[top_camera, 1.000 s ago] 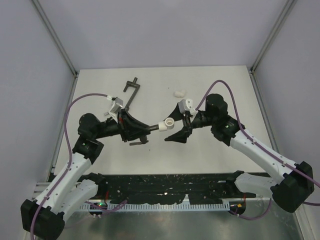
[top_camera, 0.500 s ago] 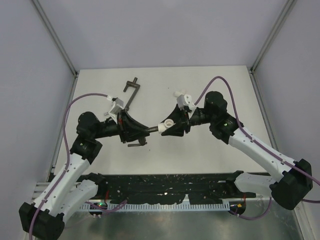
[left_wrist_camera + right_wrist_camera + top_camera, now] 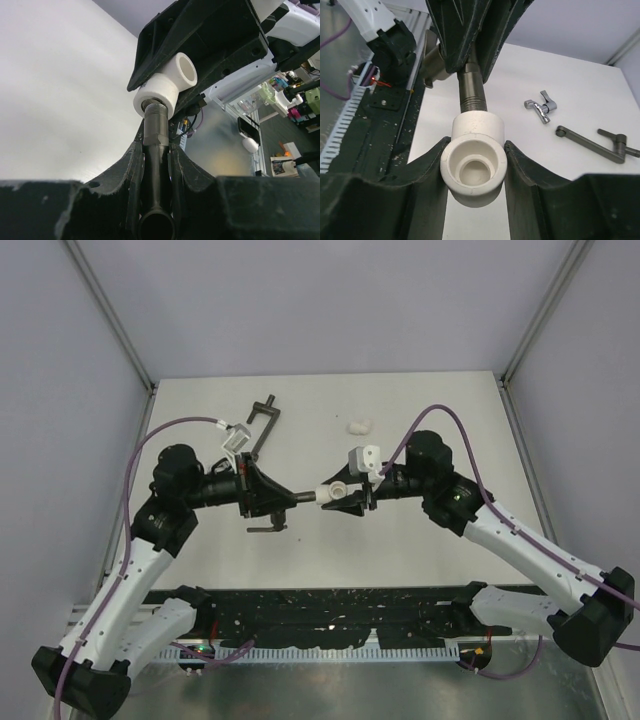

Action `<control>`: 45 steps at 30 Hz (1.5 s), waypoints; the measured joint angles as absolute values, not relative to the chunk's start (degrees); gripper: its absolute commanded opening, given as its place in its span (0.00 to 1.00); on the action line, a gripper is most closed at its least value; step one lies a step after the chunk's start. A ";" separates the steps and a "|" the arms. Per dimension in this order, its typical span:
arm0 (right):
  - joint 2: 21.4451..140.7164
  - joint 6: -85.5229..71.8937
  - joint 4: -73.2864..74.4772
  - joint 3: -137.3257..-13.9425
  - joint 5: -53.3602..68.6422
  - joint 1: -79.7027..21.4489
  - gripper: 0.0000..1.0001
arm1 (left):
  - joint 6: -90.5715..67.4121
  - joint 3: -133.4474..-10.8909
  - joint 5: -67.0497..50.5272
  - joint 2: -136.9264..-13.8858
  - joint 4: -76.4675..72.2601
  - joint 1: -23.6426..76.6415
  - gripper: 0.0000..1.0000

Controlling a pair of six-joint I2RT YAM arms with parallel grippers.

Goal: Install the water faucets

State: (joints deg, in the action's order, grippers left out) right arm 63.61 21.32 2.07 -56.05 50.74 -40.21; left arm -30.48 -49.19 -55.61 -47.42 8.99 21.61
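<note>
While the two arms meet tip to tip over the counter [image 3: 430,400], the left end effector [image 3: 156,150] is clamped on the dark grey-bronze faucet [image 3: 155,120], its fingers pressed against both sides of the metal body. The faucet's threaded end juts just past those fingertips and touches the mouth of a white elbow fitting [image 3: 474,160]; how far the thread sits inside cannot be told. The right end effector [image 3: 474,150] grips that fitting from the opposite side, fingers closed on its round flanks, with the fitting's other opening turned back toward the right wrist camera.

From above, the faucet and fitting form one short line between the two end effectors. A silver faucet [image 3: 541,107] lies on the counter off to one side of the left end effector, apart from both arms. A T-handled bar [image 3: 262,423] rests just beyond the left end effector, and a second white fitting [image 3: 358,425] lies alone beyond the right one.
</note>
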 measured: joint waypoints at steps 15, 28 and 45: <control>60.62 29.91 3.01 -55.02 45.01 -41.93 0.05 | -41.19 -50.09 -56.36 -47.05 9.89 20.82 0.00; 58.48 32.05 0.25 -54.74 46.87 -43.70 0.05 | -52.18 -47.88 -59.20 -48.16 -0.19 20.18 0.00; 57.74 38.06 2.68 -57.28 45.87 -44.86 0.05 | -66.39 -47.00 -62.65 -50.09 -7.66 19.86 0.00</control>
